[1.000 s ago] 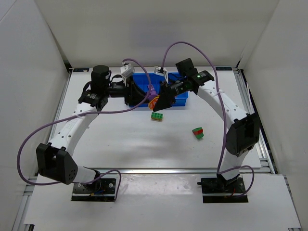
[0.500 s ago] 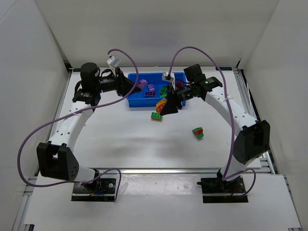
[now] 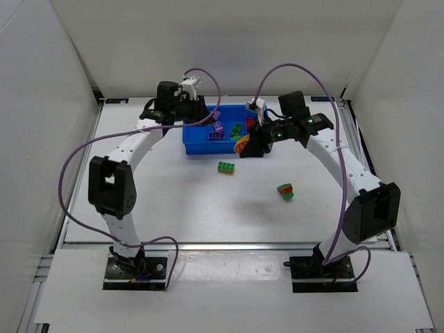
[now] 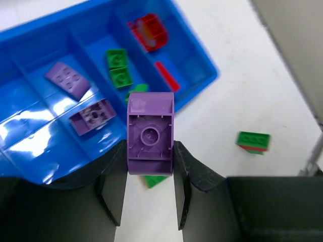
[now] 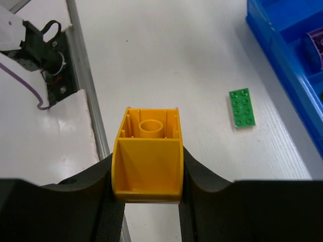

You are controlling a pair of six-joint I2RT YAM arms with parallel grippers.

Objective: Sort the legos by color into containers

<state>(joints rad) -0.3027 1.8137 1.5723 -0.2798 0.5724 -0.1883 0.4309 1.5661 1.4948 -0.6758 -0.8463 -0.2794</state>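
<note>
Now the purple hollow-bottomed plastic brick (image 4: 150, 133) is clamped in the left pincer (image 4: 150, 151) over the edge of the bright-blue divided plastic tray (image 4: 35, 148); it should go above the bay (image 4: 81, 98) holding two purple pieces (image 4: 68, 79) and be dropped low. The yellow plastic brick (image 5: 149, 156), clenched in the right pincer (image 5: 147, 171), hangs beside the tray's near edge. The left wrist view shows each bay's colours.

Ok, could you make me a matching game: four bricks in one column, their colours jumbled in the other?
Bricks:
1. left-held brick
2. right-held brick
3. flat brick on the table
4. arched brick in the tray

Colours:
a. green
b. red
c. yellow
d. purple

Pairs: 1-d, 2-c, 3-a, 4-b.
</note>
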